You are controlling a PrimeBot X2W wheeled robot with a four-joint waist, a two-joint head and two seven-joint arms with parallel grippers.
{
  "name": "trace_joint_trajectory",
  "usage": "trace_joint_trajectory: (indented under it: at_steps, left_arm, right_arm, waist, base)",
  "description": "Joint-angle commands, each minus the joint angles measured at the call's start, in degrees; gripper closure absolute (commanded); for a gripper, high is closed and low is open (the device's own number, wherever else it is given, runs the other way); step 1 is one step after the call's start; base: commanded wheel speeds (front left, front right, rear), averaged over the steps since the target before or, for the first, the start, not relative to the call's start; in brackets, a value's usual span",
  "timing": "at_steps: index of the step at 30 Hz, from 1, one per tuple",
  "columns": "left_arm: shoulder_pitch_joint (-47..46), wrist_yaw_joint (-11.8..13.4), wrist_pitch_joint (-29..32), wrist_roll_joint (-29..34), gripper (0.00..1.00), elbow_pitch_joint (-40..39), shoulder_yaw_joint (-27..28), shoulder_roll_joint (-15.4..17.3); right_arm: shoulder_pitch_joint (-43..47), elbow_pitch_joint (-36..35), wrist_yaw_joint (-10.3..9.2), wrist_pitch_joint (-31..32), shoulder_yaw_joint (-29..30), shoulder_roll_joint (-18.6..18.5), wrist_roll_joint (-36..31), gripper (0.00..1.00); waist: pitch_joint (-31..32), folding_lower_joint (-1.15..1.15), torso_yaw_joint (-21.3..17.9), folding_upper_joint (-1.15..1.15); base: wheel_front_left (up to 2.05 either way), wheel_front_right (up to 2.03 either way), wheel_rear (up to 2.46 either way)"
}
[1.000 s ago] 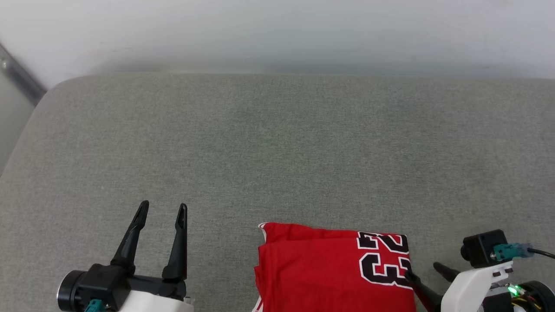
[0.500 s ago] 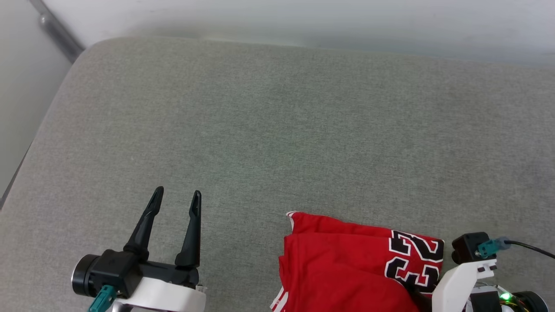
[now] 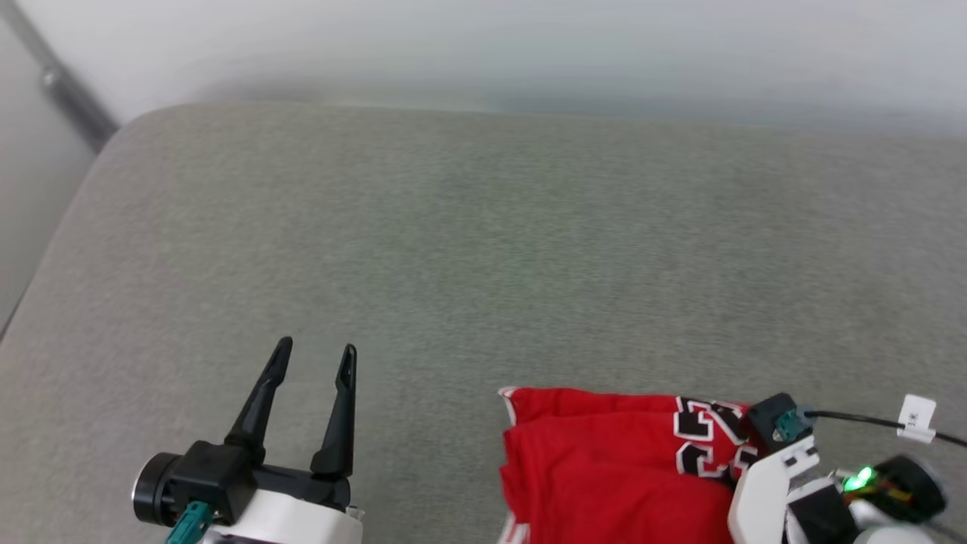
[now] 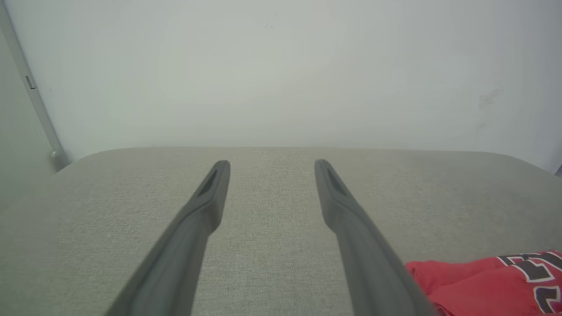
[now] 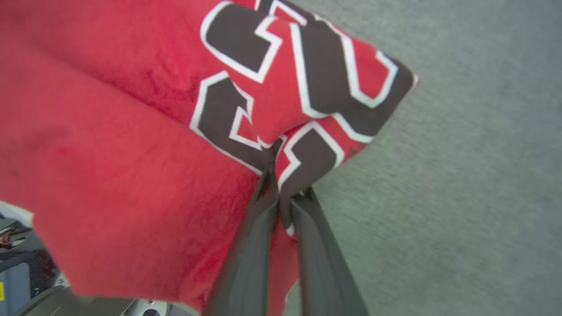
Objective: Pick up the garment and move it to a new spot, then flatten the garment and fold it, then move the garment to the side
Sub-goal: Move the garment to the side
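Seemingly w/ folding done, the folded red jersey shirt (image 3: 604, 468) w/ black "23" lettering is lying at 5 o'clock on the grey fabric surface (image 3: 483, 227), right gripper (image 5: 285, 189) pinching its numbered corner, left gripper (image 3: 316, 349) hovering spread apart at 7 o'clock, sideways move remaining.

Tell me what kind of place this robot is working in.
Likely an indoor room: a broad grey fabric-covered cushion, like a sofa or bed, against a plain pale wall, with a folded red jersey on it.
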State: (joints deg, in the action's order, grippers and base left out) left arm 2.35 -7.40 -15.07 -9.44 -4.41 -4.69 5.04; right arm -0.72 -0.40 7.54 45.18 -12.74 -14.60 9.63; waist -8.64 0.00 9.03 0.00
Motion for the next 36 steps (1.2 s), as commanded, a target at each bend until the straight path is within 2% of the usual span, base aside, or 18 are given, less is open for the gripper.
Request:
trace_joint_trajectory:
  at_steps: [1, 6, 10, 13, 16, 20, 25, 31, 32, 36]
  left_arm:
    - [0.51, -0.06, -0.12, -0.25, 0.0, 0.07, -0.21, -0.13]
    - [-1.3, -0.06, -0.12, 0.81, 0.0, 0.02, -2.07, -0.09]
    - [-3.11, -0.06, -0.12, 1.1, 0.0, -0.58, -2.59, -0.28]
    - [-5.35, -0.06, -0.12, 1.58, 0.0, -0.84, -3.68, 0.29]
    - [-7.87, -0.06, -0.12, 1.96, 0.0, -1.07, -5.26, 1.23]
    - [-11.25, -0.06, -0.12, 2.16, 0.0, -1.71, -7.82, 2.77]
    - [-15.57, -0.06, -0.12, 1.95, 0.0, -2.54, -11.63, 5.17]
    - [-18.85, -0.06, -0.12, 1.87, 0.0, -3.7, -13.82, 6.71]
    - [-20.04, -0.06, -0.12, 1.87, 0.0, -4.47, -14.56, 7.47]
    - [-20.64, -0.06, -0.12, 2.27, 0.0, -5.21, -14.53, 8.27]
  right_arm:
    - [-1.86, -1.02, -0.1, 0.2, -0.73, -2.56, -1.37, 1.0]
    - [-7.41, -5.72, -0.1, 1.76, -5.83, -12.14, -4.04, 1.0]
    - [-13.0, -8.03, -0.1, 1.9, -9.17, -20.24, -3.73, 1.0]
    - [-17.31, -7.71, -0.1, 1.01, -9.79, -24.98, -3.05, 1.0]
    - [-20.79, -5.56, -0.1, -1.39, -8.83, -28.22, -3.14, 1.0]
    - [-24.0, -0.11, -0.11, -5.11, -6.23, -30.92, -3.17, 1.0]
    - [-27.65, 9.64, -0.1, -12.14, -2.25, -33.06, -4.02, 1.0]
    - [-30.55, 19.0, -0.1, -17.39, 3.92, -31.43, -5.34, 1.0]
    - [-31.97, 23.1, -0.1, -20.11, 7.21, -31.61, -6.78, 1.0]
    - [-33.57, 27.53, -0.1, -22.68, 11.06, -31.18, -8.74, 1.0]
  waist:
    - [0.99, 0.0, -2.98, 0.0]
    - [-0.63, 0.0, -8.73, 0.0]
    - [-3.55, 0.0, -14.27, 0.0]
    - [-6.83, 0.0, -18.27, 0.0]
    - [-10.09, 0.0, -21.25, 0.0]
    - [-14.52, 0.0, -23.94, 0.0]
    - [-19.71, 0.0, -24.85, 0.0]
    - [-23.74, 0.0, -23.89, 0.0]
    - [-25.63, 0.0, -22.94, 0.0]
    - [-27.31, 0.0, -21.99, 0.0]
  base:
    - [0.0, 0.0, 0.0]
    - [0.0, 0.0, 0.0]
    - [0.0, 0.0, 0.0]
    - [0.0, 0.0, 0.0]
    - [0.0, 0.0, 0.0]
    - [0.0, 0.0, 0.0]
    - [0.0, 0.0, 0.0]
    - [0.0, 0.0, 0.0]
    - [0.0, 0.0, 0.0]
    - [0.0, 0.0, 0.0]
